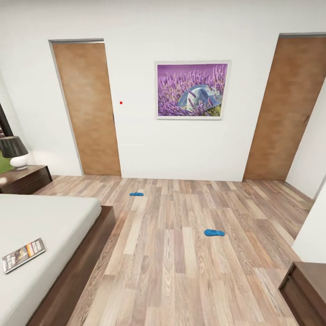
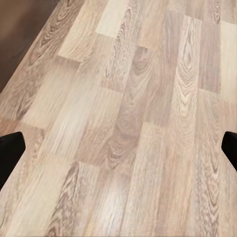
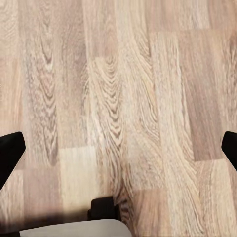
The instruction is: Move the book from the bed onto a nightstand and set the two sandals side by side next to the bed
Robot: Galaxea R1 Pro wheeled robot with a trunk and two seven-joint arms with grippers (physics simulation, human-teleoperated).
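Book (image 1: 23, 255) on bed (image 1: 50, 226) | sandals (image 1: 214, 232) (well apart) on floor (image 1: 181, 271)

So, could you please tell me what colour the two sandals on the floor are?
Bright blue, both sandals; the head view shows them best.

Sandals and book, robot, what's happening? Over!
Both grippers open, empty, over bare floor. Book on bed. Two sandals lie apart on floor. Path clear.
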